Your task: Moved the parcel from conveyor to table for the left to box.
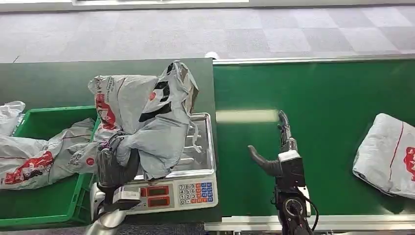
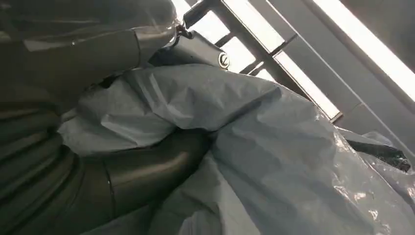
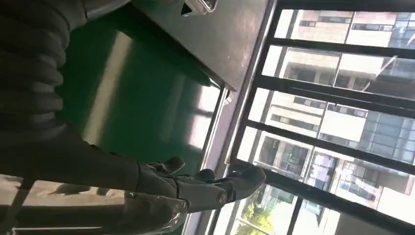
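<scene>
A: What is happening to the parcel?

B: The robot's left hand (image 1: 113,169) is gripping a crumpled grey plastic mailer bag with red print (image 1: 147,115), lifting it over the steel tray of a digital weighing scale (image 1: 203,164) on the dark table. The green plastic crate (image 1: 46,203), holding other grey bags, is sitting just left of it.

A: And the right hand?

B: The right hand (image 1: 276,147) is hovering over the green conveyor belt (image 1: 323,98), fingers apart, holding nothing. A second grey bag (image 1: 389,154) is lying well apart, towards the belt's right end.

A: Which step is this?

B: Likely the weighing: the bag needs lowering and releasing onto the scale.

A: Do the wrist cameras add anything?

B: The left wrist view is showing the dark thumb (image 2: 151,169) pressing into the bag's folds. The right wrist view is showing windows beyond the belt.
</scene>
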`<state>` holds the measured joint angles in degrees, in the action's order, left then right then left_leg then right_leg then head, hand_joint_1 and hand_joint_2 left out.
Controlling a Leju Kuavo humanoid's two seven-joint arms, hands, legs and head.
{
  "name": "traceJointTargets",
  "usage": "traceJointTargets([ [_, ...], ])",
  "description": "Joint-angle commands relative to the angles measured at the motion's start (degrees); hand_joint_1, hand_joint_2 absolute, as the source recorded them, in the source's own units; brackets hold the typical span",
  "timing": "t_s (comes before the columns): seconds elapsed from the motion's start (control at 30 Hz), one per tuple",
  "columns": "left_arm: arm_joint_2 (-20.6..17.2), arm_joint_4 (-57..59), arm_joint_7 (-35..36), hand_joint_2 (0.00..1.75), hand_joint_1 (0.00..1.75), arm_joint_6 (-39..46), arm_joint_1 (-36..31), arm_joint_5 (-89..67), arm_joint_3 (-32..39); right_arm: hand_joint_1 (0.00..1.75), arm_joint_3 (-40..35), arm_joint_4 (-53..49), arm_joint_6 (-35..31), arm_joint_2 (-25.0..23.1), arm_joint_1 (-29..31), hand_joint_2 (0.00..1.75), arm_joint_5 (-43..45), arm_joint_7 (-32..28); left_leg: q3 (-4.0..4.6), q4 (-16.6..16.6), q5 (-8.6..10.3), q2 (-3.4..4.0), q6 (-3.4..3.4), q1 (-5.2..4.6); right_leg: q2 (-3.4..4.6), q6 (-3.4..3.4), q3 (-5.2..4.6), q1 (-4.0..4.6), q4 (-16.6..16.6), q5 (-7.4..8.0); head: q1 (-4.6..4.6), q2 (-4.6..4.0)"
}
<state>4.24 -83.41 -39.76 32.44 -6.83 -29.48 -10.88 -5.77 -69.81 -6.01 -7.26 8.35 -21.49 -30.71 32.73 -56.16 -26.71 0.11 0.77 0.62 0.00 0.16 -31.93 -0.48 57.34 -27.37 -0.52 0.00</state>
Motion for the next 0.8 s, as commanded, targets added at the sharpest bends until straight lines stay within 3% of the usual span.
traceJointTargets([
  [0.03, -1.4, -0.4, -0.2, 1.75, 1.75, 0.3, -0.1, 0.2, -0.7, 0.0, 0.9, 2.0, -0.1, -0.3, 1.4, 1.75, 0.2, 0.0, -0.02, 0.0, 0.0, 0.05, -0.02, -0.01, 0.04, 0.0, 0.0, 0.0, 0.0, 0.02, 0.02, 0.0],
  [0.27, -1.7, -2.8, -0.2, 1.75, 1.75, 7.6, -1.3, -5.7, 1.7, 0.0, 0.5, 2.8, -1.2, 0.1, 1.8, 1.75, 1.1, -0.1, -0.01, 0.0, 0.03, 0.04, -0.02, 0.01, 0.04, -0.02, 0.0, 0.02, -0.1, 0.05, 0.0, 0.0],
  [0.37, 0.7, -5.2, -0.2, 1.75, 1.75, 7.6, -1.6, -14.1, 9.4, 0.0, 0.4, 1.8, -1.6, 0.4, 0.3, 1.75, 1.4, -0.4, 0.01, 0.0, 0.0, 0.03, -0.01, 0.04, 0.03, -0.01, -0.02, 0.04, 0.0, 0.03, 0.02, 0.0],
  [0.43, 3.3, -5.2, -0.2, 1.75, 1.75, 7.6, -3.3, -25.0, 18.2, 0.0, 0.3, 0.7, -1.9, 0.6, -1.0, 1.75, 1.4, -0.5, 0.02, 0.0, 0.0, 0.03, -0.02, 0.03, 0.04, -0.01, -0.03, 0.04, 0.0, 0.03, 0.02, 0.0],
  [0.6, 5.0, -3.3, -0.2, 1.75, 1.75, 7.6, -7.3, -34.1, 32.7, 0.0, 0.2, -0.2, -1.8, 0.7, -2.0, 1.75, 1.5, -0.5, 0.01, 0.0, 0.02, 0.04, 0.0, 0.03, 0.04, -0.02, -0.04, 0.04, 0.0, 0.03, 0.02, 0.0],
  [0.8, 3.6, -1.7, -0.2, 1.75, 1.75, 7.6, -8.3, -34.8, 38.8, 0.0, 0.2, -0.4, -1.8, 0.2, -1.9, 1.75, 1.4, -0.3, -0.1, 0.1, 0.03, 0.23, -0.01, 0.02, 0.15, -0.04, 0.01, 0.04, -0.1, 0.05, 0.02, 0.0],
])
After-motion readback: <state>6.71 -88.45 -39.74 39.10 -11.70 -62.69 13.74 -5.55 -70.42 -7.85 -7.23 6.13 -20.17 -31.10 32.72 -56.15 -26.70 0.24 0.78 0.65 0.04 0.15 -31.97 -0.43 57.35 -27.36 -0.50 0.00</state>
